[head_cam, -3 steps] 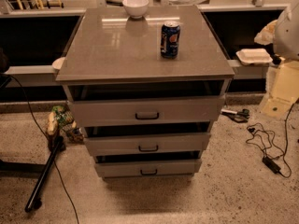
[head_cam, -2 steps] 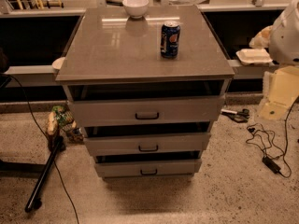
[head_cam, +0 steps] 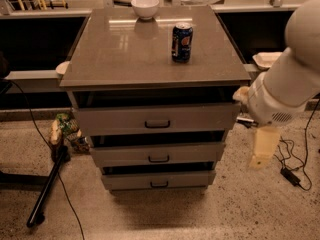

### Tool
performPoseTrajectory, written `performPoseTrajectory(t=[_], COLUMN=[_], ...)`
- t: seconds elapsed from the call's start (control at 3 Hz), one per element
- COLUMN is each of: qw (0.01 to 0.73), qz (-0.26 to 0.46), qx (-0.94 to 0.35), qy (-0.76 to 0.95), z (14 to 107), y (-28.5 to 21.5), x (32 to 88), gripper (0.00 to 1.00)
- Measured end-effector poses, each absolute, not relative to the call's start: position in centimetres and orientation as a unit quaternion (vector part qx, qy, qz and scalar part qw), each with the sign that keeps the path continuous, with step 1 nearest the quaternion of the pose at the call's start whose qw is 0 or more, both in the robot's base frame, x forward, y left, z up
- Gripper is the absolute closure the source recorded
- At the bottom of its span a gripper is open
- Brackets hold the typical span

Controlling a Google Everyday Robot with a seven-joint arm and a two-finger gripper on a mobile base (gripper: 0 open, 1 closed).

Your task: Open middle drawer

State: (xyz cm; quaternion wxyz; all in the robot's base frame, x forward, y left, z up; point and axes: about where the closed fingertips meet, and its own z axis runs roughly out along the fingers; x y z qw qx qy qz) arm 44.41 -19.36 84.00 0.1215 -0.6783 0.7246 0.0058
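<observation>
The grey cabinet (head_cam: pixel 155 59) has three flat drawer fronts, each with a small black loop handle. The middle drawer (head_cam: pixel 125 155) sits between the wider top drawer (head_cam: pixel 115 120) and the narrower bottom drawer (head_cam: pixel 125 181), and its handle (head_cam: pixel 158 159) is at the front centre. All three fronts stand slightly stepped, with dark gaps above them. My white arm (head_cam: pixel 295 74) comes in from the right. My cream gripper (head_cam: pixel 263 148) hangs pointing down just right of the cabinet, about level with the middle drawer and apart from it.
A blue soda can (head_cam: pixel 182 42) and a white bowl (head_cam: pixel 145 6) stand on the cabinet top. A black stand leg (head_cam: pixel 47 189) and a snack bag (head_cam: pixel 67 131) lie on the floor at the left. Cables (head_cam: pixel 295 171) trail on the floor at the right.
My arm has come down, bringing the gripper close beside the drawers. The drawers, can and bowl have not moved.
</observation>
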Motion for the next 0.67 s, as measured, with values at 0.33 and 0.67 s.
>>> performPoseTrajectory(t=[0.33,0.67], qw=[0.106,0.106], qz=[0.054,0.054], qx=[-0.681,-0.681], qy=[0.722,0.722], z=[76.39,76.38], y=[-18.66,-18.66], x=[44.57,44.57], gripper=[0.00,0.00])
